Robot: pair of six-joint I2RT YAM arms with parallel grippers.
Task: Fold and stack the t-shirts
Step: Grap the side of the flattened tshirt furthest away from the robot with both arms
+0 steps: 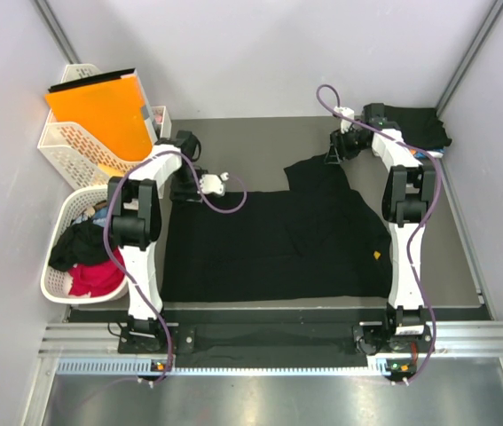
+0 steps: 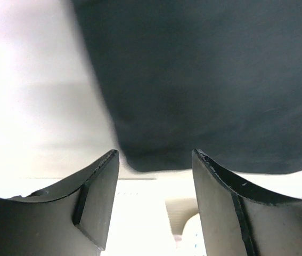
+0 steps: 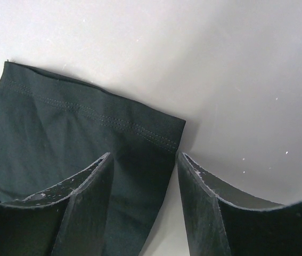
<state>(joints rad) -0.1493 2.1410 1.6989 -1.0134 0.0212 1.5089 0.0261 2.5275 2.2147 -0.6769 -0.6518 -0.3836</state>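
A black t-shirt [image 1: 278,240] lies spread flat on the table, with one part reaching toward the far right. My left gripper [image 1: 218,184] is at its far left corner. In the left wrist view that gripper [image 2: 155,160] is open, and the black cloth's edge [image 2: 204,80] sits just beyond the fingertips with nothing between them. My right gripper [image 1: 333,151] hangs over the shirt's far right corner. Seen from the right wrist, it [image 3: 144,157] is open, and the stitched hem corner [image 3: 97,133] lies under and between its fingers. A second black t-shirt [image 1: 415,124] lies folded at the back right.
At the left, a white lattice basket [image 1: 65,151] holds an orange folder [image 1: 100,111]. A second basket [image 1: 56,280] below it holds black, red and patterned clothes. Walls close in on both sides and at the back. A small orange mark [image 1: 377,256] shows on the spread shirt.
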